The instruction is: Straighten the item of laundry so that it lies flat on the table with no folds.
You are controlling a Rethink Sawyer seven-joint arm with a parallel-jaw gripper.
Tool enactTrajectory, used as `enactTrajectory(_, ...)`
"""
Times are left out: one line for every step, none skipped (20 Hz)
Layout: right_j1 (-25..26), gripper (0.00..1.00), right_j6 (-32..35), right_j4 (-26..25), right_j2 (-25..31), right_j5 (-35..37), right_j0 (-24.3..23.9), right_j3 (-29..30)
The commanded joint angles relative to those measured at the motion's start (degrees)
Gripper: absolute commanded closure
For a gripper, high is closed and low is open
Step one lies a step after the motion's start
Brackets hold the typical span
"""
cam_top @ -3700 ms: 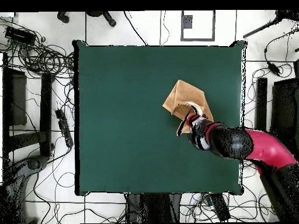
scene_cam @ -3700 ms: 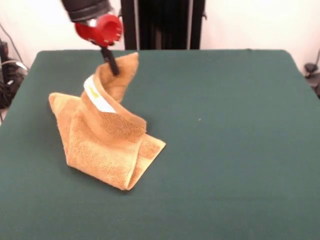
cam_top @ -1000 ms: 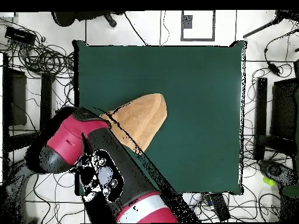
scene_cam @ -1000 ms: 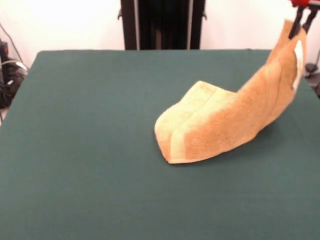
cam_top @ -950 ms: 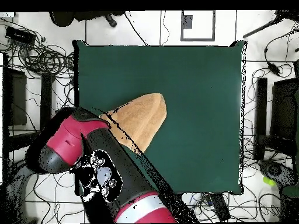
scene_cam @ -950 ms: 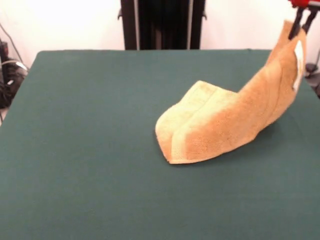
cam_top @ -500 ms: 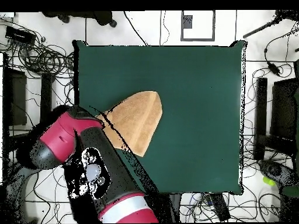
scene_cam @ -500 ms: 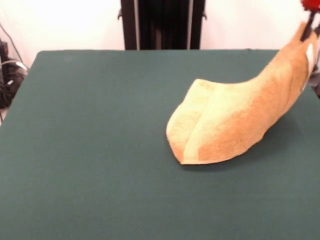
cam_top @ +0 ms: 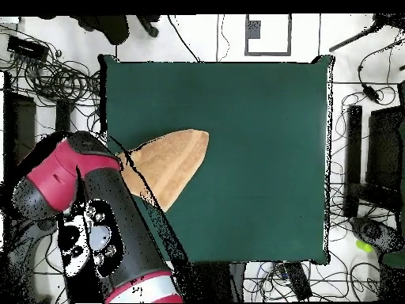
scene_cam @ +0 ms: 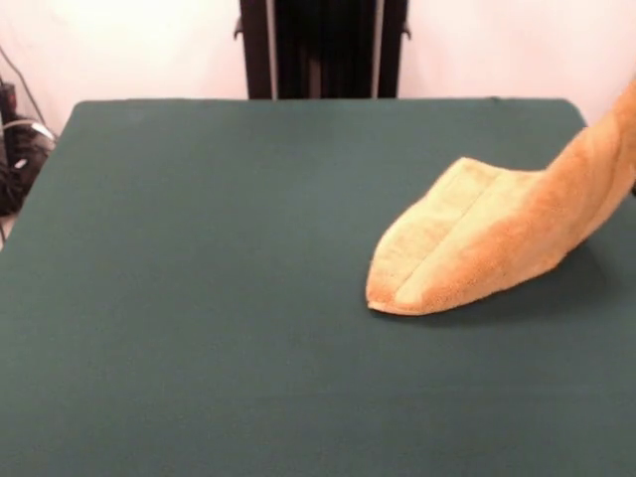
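Lying folded, towel [scene_cam: 477, 248] rises past table [scene_cam: 199, 298] edge; end effector state unclear.

Towel [scene_cam: 477, 243] folded on the table [scene_cam: 199, 298], at the front view's right side, one end lifted past the right edge, arm [cam_top: 95, 214] over it overhead

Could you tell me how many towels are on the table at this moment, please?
1: the orange-tan towel lies folded near one edge of the green table, one end lifted past that edge. No other is visible.
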Motion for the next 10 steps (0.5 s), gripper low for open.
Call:
enactTrajectory(-5.29, 1.0, 1.65, 5.79, -2.42, -0.96, -4.19, 4.92)
enactTrajectory(-7.37, 1.0, -1.33, 8.31, -0.04, -5.22, -7.61, 8.47)
enactTrajectory(-9.44, 1.0, -4.32, 10.83, 2.34, -9.47, -11.03, 12.03)
enactTrajectory(-11.37, 1.0, -7.68, 13.69, 5.55, -14.05, -15.33, 16.4)
enactTrajectory(-13.19, 1.0, -10.93, 16.18, 9.05, -18.29, -19.79, 20.79)
enactTrajectory(-14.51, 1.0, -13.93, 18.52, 13.5, -22.43, -24.81, 25.27)
enactTrajectory(-15.41, 1.0, -17.43, 19.84, 18.79, -26.21, -30.43, 29.41)
enactTrajectory(-15.57, 1.0, -21.37, 20.67, 25.44, -29.38, -37.24, 33.28)
enactTrajectory(-14.48, 1.0, -23.75, 20.42, 32.09, -32.17, -43.75, 36.34)
enactTrajectory(-12.38, 1.0, -25.81, 20.01, 38.14, -33.58, -50.08, 38.74)
